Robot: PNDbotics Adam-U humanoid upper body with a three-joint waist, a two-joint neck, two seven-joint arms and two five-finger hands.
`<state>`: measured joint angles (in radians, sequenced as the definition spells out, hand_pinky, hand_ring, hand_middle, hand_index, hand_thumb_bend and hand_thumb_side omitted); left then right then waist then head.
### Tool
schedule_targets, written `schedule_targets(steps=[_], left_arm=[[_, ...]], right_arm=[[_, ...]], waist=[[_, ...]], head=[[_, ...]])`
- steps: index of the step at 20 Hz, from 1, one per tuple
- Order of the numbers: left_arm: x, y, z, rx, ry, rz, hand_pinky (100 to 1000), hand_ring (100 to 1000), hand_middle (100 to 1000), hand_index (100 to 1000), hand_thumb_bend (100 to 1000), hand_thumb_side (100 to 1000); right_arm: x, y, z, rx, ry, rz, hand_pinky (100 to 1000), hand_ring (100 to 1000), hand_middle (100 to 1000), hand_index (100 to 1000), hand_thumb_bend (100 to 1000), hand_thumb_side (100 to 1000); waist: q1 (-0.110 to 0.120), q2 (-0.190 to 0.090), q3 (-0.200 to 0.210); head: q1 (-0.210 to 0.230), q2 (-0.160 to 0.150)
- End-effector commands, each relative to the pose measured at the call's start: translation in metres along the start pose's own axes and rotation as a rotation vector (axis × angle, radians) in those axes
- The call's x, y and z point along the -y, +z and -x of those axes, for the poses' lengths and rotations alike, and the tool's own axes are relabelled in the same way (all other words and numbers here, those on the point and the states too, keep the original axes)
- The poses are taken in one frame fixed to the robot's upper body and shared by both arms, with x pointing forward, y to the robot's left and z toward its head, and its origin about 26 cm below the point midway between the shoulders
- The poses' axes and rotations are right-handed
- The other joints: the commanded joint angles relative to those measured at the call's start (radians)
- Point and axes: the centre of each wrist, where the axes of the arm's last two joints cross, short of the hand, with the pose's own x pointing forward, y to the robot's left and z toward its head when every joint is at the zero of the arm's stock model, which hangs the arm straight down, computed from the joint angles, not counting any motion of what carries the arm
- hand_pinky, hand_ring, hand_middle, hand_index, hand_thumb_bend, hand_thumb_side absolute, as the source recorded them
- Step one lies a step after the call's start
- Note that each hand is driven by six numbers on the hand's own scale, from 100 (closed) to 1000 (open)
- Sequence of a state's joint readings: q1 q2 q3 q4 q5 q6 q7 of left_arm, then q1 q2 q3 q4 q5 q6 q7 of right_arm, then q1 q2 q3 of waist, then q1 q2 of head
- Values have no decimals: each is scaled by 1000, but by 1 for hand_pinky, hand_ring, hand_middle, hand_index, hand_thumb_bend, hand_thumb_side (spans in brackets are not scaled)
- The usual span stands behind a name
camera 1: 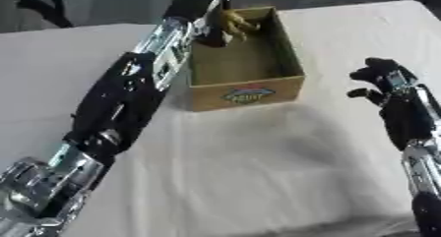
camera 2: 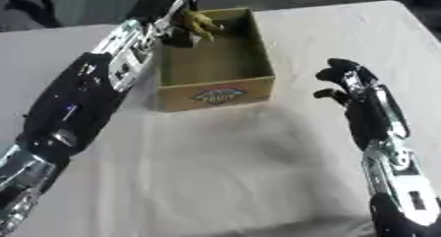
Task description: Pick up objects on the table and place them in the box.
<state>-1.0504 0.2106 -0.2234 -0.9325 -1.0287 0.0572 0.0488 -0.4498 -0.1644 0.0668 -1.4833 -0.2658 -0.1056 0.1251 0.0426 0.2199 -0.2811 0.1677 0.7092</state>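
An open cardboard box (camera 1: 248, 91) with a colourful label on its front stands at the back middle of the white table. My left arm stretches up from the lower left, and my left hand (camera 1: 209, 20) hangs over the box's far left corner. Its fingers are curled round a small yellow-brown object (camera 1: 236, 22), held above the inside of the box. My right hand (camera 1: 386, 81) hovers to the right of the box, apart from it, fingers relaxed and holding nothing.
A white cloth covers the table (camera 1: 258, 172), which spreads out in front of the box. The table's far edge runs just behind the box, with dark floor beyond it.
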Motion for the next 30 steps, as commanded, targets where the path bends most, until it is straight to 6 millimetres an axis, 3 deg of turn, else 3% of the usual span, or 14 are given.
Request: schedule_targets(steps=[1, 10, 12, 16, 21, 23, 25, 30], left_arm=[[-3, -3, 3, 6, -26, 10, 252, 158, 164, 343, 259, 107], [13, 2, 7, 56, -28, 197, 344, 264, 270, 431, 280, 100], [14, 2, 7, 74, -38, 255, 438, 387, 418, 547, 392, 100], [14, 2, 7, 94, -54, 368, 538, 562, 584, 697, 547, 100], [16, 3, 9, 108, -61, 506, 652, 715, 748, 779, 792, 408], [14, 2, 10, 112, -57, 538, 680, 743, 773, 801, 882, 476], [8, 1, 11, 115, -48, 542, 690, 751, 778, 806, 909, 487], [-22, -3, 8, 126, -7, 387, 657, 704, 725, 778, 864, 427]], right_arm=[[-1, -7, -8, 29, 2, -20, 570, 752, 611, 746, 100, 600], [-3, -8, -8, 29, -1, -32, 570, 753, 611, 746, 100, 603], [-3, -8, -8, 29, -1, -33, 570, 754, 611, 746, 100, 604], [-3, -8, -8, 26, -1, -33, 570, 754, 611, 746, 100, 605], [-3, -7, -7, 22, -2, -32, 570, 754, 611, 746, 100, 608], [-3, -7, -6, 21, -2, -31, 570, 754, 610, 746, 100, 608], [-2, -6, -6, 20, -3, -31, 570, 755, 610, 746, 100, 608], [-1, -5, -5, 13, -3, -25, 570, 755, 610, 746, 100, 608]], waist=[[-1, -13, -5], [2, -7, -12], [2, -7, -12], [3, -8, -11], [1, -8, -9], [1, -9, -7], [0, -9, -6], [-2, -15, 5]], head=[[20, -15], [44, -20], [49, -18], [55, -14], [53, -14], [52, -12], [51, -10], [47, -4]])
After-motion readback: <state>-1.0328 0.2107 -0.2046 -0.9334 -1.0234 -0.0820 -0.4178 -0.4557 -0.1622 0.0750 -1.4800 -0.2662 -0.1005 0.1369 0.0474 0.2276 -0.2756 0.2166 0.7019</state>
